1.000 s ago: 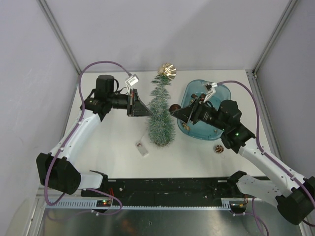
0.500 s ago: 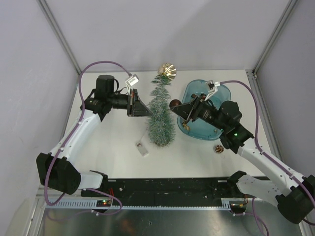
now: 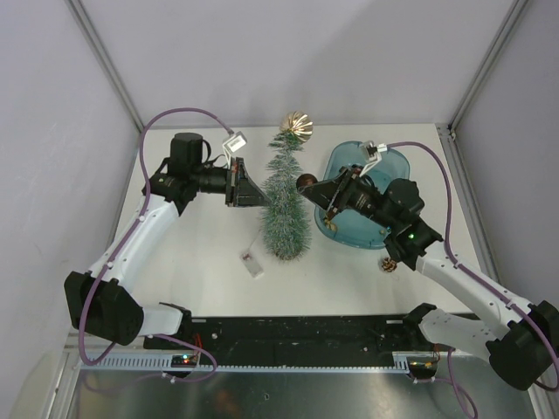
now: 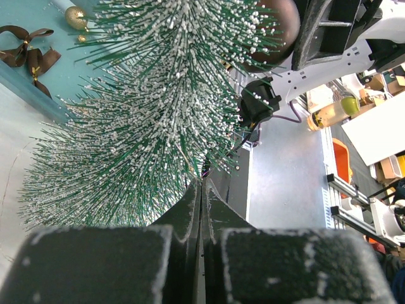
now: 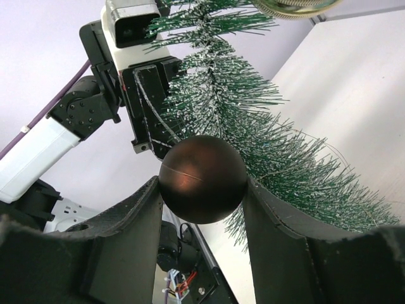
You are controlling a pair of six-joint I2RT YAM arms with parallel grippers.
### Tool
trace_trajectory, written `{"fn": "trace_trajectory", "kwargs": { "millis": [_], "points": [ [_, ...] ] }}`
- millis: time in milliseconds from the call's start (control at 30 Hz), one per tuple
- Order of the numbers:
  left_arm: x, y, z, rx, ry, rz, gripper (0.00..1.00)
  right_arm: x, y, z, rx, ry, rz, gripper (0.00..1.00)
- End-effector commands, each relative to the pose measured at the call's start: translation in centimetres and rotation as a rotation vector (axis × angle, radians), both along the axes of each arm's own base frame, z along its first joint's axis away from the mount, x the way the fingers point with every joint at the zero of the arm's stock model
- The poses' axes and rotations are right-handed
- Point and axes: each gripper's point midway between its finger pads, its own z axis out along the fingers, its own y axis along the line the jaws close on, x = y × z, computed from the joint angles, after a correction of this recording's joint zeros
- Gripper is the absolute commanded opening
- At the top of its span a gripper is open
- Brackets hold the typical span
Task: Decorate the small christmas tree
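From above, one small christmas tree [image 3: 285, 209] sits mid-worktop [image 3: 201, 262], its tip at the far end under one gold ribbed ornament [image 3: 297, 125]. I cannot tell whether it stands or lies. The left fingers [image 3: 262, 199] meet its left flank. The right fingers [image 3: 310, 187] come from the other side, gripping one brown ball [image 3: 305, 182] just beside the bristles. Right of the tree is one blue tray [image 3: 397, 162]. One pinecone [image 3: 388, 263] lies near the tray's near edge, and one white tag [image 3: 252, 264] lies by the tree's wide end.

Only the left wrist view shows the left fingers pressed together with barely a slit between them, their tips right at the bristles. Whether a bristle is pinched I cannot tell. It also shows two brown bows [image 4: 28, 56] and one small gold bead [image 4: 76, 17] in the tray, which the overhead view hardly shows.

The right wrist view shows the brown ball clamped between both pads [image 5: 136, 234], with the tree just behind it and the left arm beyond
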Motion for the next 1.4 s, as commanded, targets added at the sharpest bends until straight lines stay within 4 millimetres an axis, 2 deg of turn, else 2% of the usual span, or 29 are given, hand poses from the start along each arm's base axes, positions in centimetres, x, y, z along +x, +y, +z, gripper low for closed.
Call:
{"fn": "trace_trajectory", "kwargs": {
  "millis": [0,467,800,1067,1233,1367],
  "points": [
    [-0.2,-0.2,1.8,-0.018,-0.068,-0.011,0.00,-0.6,-0.2,2.5,0.060,-0.070,0.006,0.09],
    [-0.4,-0.2,1.8,-0.019,-0.071,-0.013,0.00,-0.4,-0.5,2.5,0.048,-0.080,-0.023,0.09],
    [-0.4,-0.2,2.0,-0.020,-0.073,-0.014,0.00,0.6,-0.1,1.4,0.035,-0.073,-0.039,0.07],
    [-0.5,-0.2,2.1,-0.022,-0.077,-0.017,0.00,0.8,0.6,1.9,0.071,-0.088,-0.014,0.07],
    [-0.5,-0.3,2.1,-0.022,-0.077,-0.018,0.00,0.5,-0.1,2.9,0.086,-0.112,-0.025,0.07],
    [-0.5,-0.3,2.0,-0.022,-0.075,-0.021,0.00,0.4,-0.7,3.0,0.077,-0.113,-0.040,0.07]
  ]
}}
